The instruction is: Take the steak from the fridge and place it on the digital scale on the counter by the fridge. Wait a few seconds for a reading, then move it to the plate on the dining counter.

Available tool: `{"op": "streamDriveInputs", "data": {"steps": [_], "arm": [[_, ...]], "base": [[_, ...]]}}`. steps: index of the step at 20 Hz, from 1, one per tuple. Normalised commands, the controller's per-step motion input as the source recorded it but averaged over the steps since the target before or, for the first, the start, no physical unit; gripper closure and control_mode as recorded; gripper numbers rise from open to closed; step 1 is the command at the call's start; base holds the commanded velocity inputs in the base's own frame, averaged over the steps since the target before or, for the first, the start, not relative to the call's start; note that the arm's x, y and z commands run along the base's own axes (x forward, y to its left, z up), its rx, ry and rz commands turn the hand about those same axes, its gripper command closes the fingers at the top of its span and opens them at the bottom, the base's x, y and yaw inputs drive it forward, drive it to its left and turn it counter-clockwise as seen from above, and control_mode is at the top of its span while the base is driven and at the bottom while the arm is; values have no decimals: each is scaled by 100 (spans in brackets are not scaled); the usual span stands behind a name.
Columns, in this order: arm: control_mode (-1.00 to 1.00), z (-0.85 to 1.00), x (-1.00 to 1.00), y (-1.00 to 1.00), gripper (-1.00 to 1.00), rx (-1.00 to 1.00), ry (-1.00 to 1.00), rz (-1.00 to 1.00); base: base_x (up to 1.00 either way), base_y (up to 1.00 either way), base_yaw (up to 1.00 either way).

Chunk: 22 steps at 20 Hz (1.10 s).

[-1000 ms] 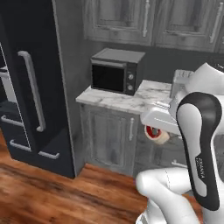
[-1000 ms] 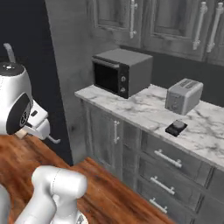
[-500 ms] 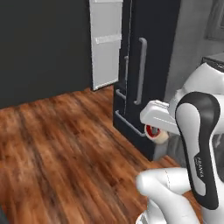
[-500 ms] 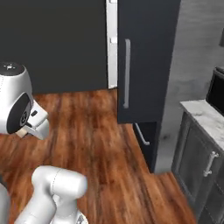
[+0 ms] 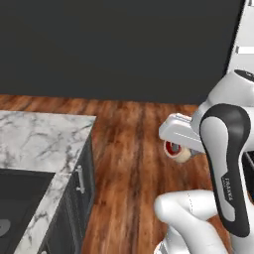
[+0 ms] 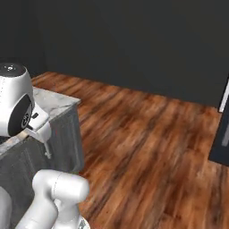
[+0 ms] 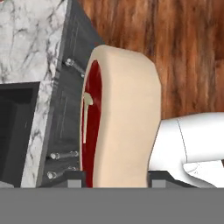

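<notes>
Between the two dark fingertips of the tool, the steak stands on edge in the hand view, clenched at its lower end, its red face turned toward 9 o'clock and its pale fat rim toward 3 o'clock. From the left base view the same steak hangs under the white hand of the tool, above the wooden floor, at about 3 o'clock from the corner of the marble worktop.

That worktop fills the lower left of the left base view, white-grey and veined, with a black sink set into it toward 7 o'clock and dark cabinet fronts with a metal handle below its edge. In the hand view the worktop lies at 10 o'clock from the steak, the sink at 9 o'clock.

In the right base view the worktop sits at 9 o'clock beside the arm, and a dark wall runs across the top.
</notes>
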Motion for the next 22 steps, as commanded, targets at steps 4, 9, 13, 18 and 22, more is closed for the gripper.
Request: {"op": "streamDriveInputs", "data": {"steps": [4,9,13,18,22], "arm": [[100,0,0,0,100,0,0,0],[100,0,0,0,100,0,0,0],[100,0,0,0,100,0,0,0],[100,0,0,0,100,0,0,0],[100,0,0,0,100,0,0,0]], "base": [[-26,0,86],[-28,0,87],[-23,-4,85],[-2,-59,61],[14,-100,34]]}}
